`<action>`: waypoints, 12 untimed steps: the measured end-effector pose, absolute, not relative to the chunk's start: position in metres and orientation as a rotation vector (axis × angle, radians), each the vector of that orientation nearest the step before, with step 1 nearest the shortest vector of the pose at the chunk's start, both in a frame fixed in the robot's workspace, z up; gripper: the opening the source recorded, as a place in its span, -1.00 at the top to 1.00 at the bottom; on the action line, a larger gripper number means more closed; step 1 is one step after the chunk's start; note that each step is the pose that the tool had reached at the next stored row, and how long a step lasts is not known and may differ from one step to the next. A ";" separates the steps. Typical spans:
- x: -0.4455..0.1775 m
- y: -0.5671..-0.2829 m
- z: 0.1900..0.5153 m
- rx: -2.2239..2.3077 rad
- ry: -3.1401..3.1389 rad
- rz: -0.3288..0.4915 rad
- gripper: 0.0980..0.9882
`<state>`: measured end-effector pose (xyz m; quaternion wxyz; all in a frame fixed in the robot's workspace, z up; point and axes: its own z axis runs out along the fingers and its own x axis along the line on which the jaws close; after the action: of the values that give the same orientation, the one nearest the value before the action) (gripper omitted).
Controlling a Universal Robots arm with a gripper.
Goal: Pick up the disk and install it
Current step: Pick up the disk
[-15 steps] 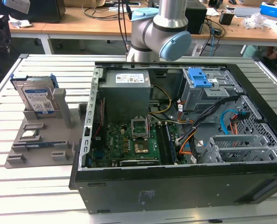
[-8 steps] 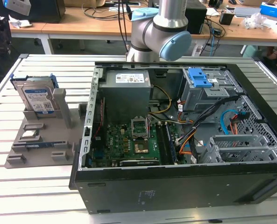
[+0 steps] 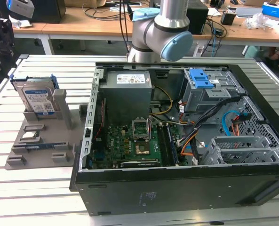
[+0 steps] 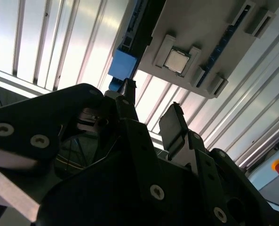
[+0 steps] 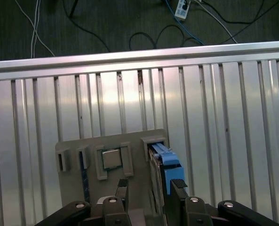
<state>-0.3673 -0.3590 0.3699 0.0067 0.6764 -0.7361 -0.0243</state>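
Disk [image 3: 37, 99]: upright in slot of grey holder [image 3: 45, 137] on table [image 3: 17, 188], exterior view's left; computer case [image 3: 177, 188] just beside. Pincer [image 5: 150, 190]: open, empty, left of disk in exterior view, not yet over it. Step judged: approach to grasp. Best centred astride the top edge, square to the flat faces, lowered straight.

Free room lies above the upright disk [image 3: 37, 99]; a grey post [image 3: 60, 103] crowds one side, with the computer case [image 3: 177, 188] beyond.
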 end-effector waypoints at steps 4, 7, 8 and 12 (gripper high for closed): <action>-0.365 -0.358 0.368 2.116 -2.303 -0.076 0.14; -0.365 -0.357 0.367 2.116 -2.303 -0.076 0.14; -0.364 -0.357 0.367 2.116 -2.303 -0.076 0.14; -0.363 -0.357 0.365 2.116 -2.303 -0.076 0.14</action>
<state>-0.3634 -0.3570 0.3650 0.0066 0.6764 -0.7361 -0.0243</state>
